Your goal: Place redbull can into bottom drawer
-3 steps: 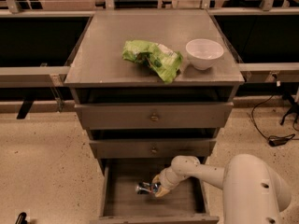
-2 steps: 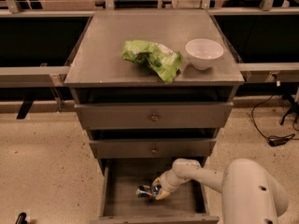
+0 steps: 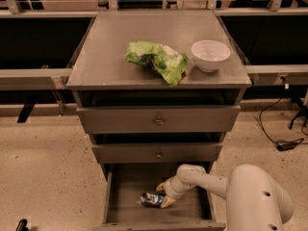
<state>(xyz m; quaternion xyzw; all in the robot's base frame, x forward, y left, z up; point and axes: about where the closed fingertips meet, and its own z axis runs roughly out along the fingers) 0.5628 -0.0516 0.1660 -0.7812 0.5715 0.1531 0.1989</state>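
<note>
One camera looked down from high in front of the cabinet [image 3: 106, 47], facing its drawer fronts, near enough that it filled the frame's middle. The open bottom drawer [image 3: 127, 186] lay at the lower edge, with the gripper [image 3: 162, 195] inside it and the arm [image 3: 255, 196] in the lower right corner.

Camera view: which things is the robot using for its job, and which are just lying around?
For the job: can; open bottom drawer; hand, down in that drawer at the can.
Just lying around: green bag; white bowl.
</note>
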